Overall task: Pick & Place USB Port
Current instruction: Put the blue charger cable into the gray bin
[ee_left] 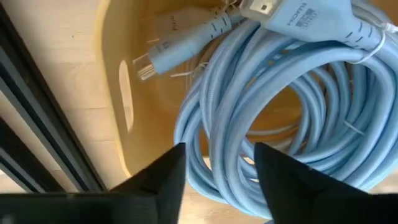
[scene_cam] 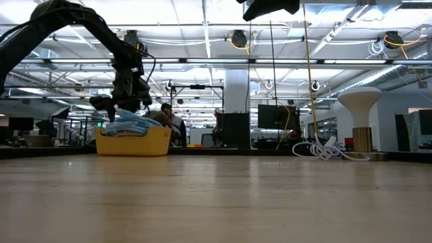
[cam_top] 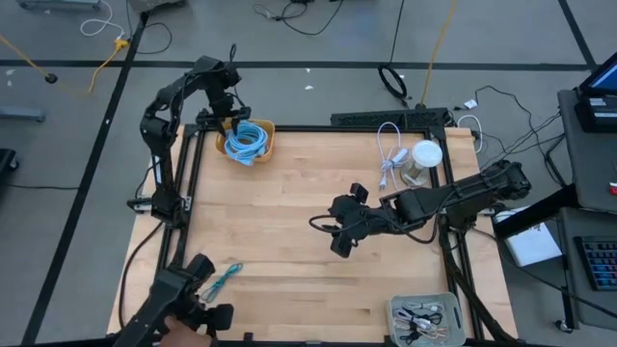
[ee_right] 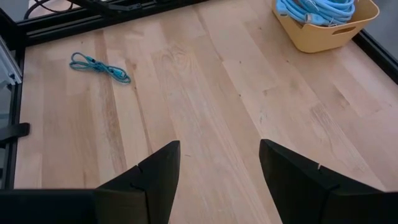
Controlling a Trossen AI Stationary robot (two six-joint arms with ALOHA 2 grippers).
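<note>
A small teal cable bundle [cam_top: 222, 279] [ee_right: 99, 67] lies flat on the wood table near its near left corner, and no gripper touches it. A yellow basket [cam_top: 269, 131] [scene_cam: 131, 142] at the far left holds a light-blue cable coil [cam_top: 248, 142] [ee_left: 280, 106] with plugs on top. My left gripper [cam_top: 235, 120] [ee_left: 217, 180] [scene_cam: 128, 104] is open, pointing down right over that coil. My right gripper [cam_top: 339, 233] [ee_right: 219, 180] is open, high above the table's middle, with bare wood below it. My left gripper comes at the blue coil [ee_left: 224, 143] from above, with its open fingers [ee_left: 165, 177] on either side of some loops near the basket's wall. Whether they touch the loops I cannot tell.
A white cable [cam_top: 389, 159] and a white round object [cam_top: 425, 154] sit at the far right. A grey tray of small parts [cam_top: 422, 318] stands at the near right corner. A dark gripper-like device with a person's hand on it is over the near left edge. Black frame rails border the table.
</note>
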